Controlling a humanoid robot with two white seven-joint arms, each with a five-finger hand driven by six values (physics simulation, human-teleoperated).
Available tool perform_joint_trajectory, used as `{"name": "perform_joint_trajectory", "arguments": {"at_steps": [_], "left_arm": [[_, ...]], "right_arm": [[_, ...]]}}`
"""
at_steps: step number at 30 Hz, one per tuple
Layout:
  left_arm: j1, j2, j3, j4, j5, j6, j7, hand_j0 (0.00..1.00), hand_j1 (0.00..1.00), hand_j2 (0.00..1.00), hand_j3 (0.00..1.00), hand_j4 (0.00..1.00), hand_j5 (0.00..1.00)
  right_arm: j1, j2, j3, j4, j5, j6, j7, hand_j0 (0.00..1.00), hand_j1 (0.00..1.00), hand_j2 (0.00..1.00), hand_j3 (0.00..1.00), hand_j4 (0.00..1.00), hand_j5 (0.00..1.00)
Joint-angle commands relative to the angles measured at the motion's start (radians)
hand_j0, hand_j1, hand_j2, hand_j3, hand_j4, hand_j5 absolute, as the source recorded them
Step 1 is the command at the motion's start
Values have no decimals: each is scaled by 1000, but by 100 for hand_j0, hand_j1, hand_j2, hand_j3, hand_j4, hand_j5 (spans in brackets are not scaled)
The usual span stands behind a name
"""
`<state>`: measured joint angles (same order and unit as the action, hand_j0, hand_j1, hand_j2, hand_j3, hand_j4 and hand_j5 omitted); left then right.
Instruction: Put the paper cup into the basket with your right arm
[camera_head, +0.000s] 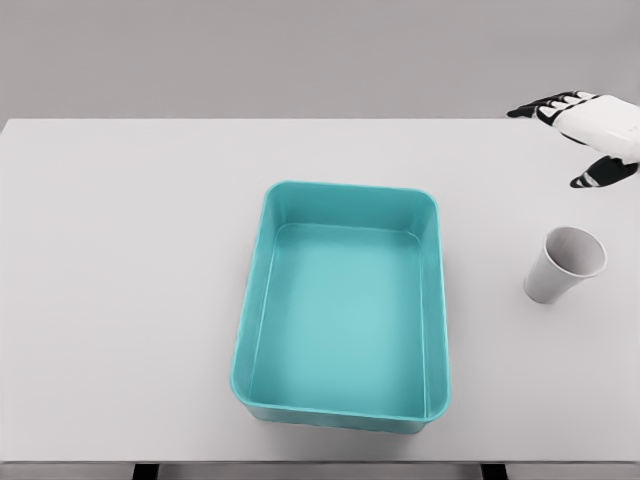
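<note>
On the pale grey table (120, 300), a white paper cup (564, 264) is seen upright, to the right of the teal rectangular plastic basket (252, 320), apart from it. The right hand (585, 128) is held beyond the cup, fingers spread, grasping nothing.

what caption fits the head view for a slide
Open right hand hovers beyond an upright paper cup, right of an empty teal basket.
</note>
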<state>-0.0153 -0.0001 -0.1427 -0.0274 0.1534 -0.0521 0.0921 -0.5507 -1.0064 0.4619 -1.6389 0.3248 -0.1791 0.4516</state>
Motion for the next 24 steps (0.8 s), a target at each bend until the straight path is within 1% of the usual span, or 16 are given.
{"name": "perform_joint_trajectory", "arguments": {"at_steps": [1,4,7,8,9,10,11,12,13,14,15,16,17,18,20,24], "left_arm": [[0,0,0,0,0,0,0,100,100,100,100,100,100],[0,0,0,0,0,0,0,100,100,100,100,100,100],[0,0,0,0,0,0,0,100,100,100,100,100,100],[0,0,0,0,0,0,0,100,100,100,100,100,100],[0,0,0,0,0,0,0,100,100,100,100,100,100],[0,0,0,0,0,0,0,100,100,100,100,100,100],[0,0,0,1,0,0,0,100,100,100,100,100,100],[0,0,0,0,0,0,0,100,100,100,100,100,100],[0,0,0,0,0,0,0,100,100,100,100,100,100],[0,0,0,0,0,0,0,100,100,100,100,100,100],[0,0,0,0,0,0,0,100,100,100,100,100,100],[0,0,0,0,0,0,0,100,100,100,100,100,100],[0,0,0,0,0,0,0,100,100,100,100,100,100],[0,0,0,0,0,0,0,100,100,100,100,100,100],[0,0,0,0,0,-2,0,100,100,100,100,100,100],[0,0,0,0,0,0,0,100,100,100,100,100,100]], "right_arm": [[0,0,-2,-4,-1,-5,1,100,100,100,100,100,100],[2,2,-3,-10,-9,-13,-11,100,100,100,100,100,100],[6,-8,-11,-39,-12,0,-7,100,100,100,100,100,100],[6,-18,-25,-9,-62,0,22,100,100,100,100,100,100],[6,-29,-43,69,-162,-14,132,100,100,100,100,100,100],[8,-26,-84,184,-306,-63,159,100,100,100,100,100,100],[17,-32,-101,266,-400,-151,159,100,100,100,100,100,100],[31,-32,-95,323,-450,-218,159,100,100,100,100,100,100],[57,-20,-94,434,-493,-308,159,100,100,100,100,100,100],[66,-6,-94,533,-533,-402,159,100,100,100,100,100,100],[69,-6,-97,605,-617,-432,159,100,100,100,100,100,100],[74,-9,-100,652,-728,-432,159,100,100,100,100,100,100],[80,-12,-101,659,-760,-432,159,100,100,100,100,100,100],[90,-14,-100,656,-767,-432,159,100,100,100,100,100,100],[120,-15,-100,656,-768,-432,159,100,100,100,100,100,100],[199,-9,-95,642,-768,-432,159,100,100,100,100,100,100]]}}
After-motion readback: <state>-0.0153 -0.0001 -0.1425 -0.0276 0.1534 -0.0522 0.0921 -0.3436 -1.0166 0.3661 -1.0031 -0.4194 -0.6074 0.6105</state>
